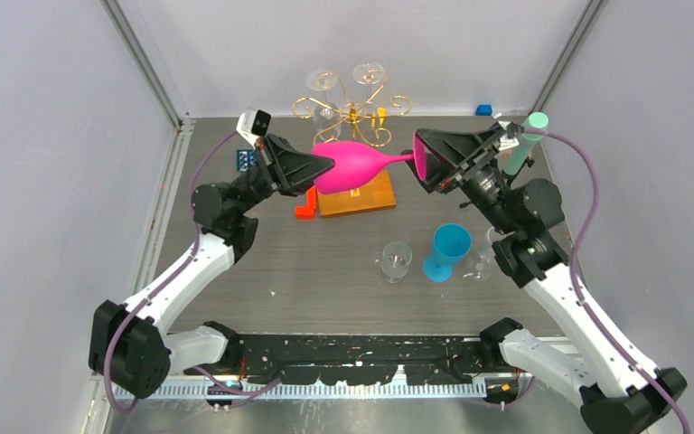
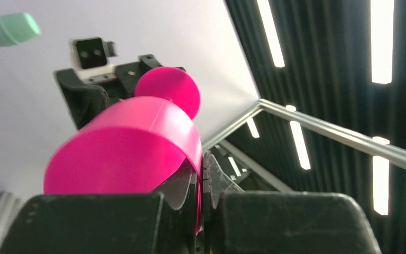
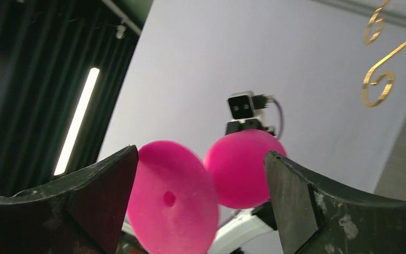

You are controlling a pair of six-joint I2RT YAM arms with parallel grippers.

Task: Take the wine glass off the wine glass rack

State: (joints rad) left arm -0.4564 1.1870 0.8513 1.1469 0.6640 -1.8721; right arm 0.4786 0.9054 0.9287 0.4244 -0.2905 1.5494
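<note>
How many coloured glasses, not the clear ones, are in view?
2. Pink glass: held sideways in the air by the left gripper. Blue glass: upright on the table, by the right arm. Arms may hide others.

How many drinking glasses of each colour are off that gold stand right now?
Pink: 1, the wine glass, in the left gripper
Blue: 1, the goblet, standing on the table
Clear: 2, one glass left of the goblet, another right of it
Total: 4
</note>
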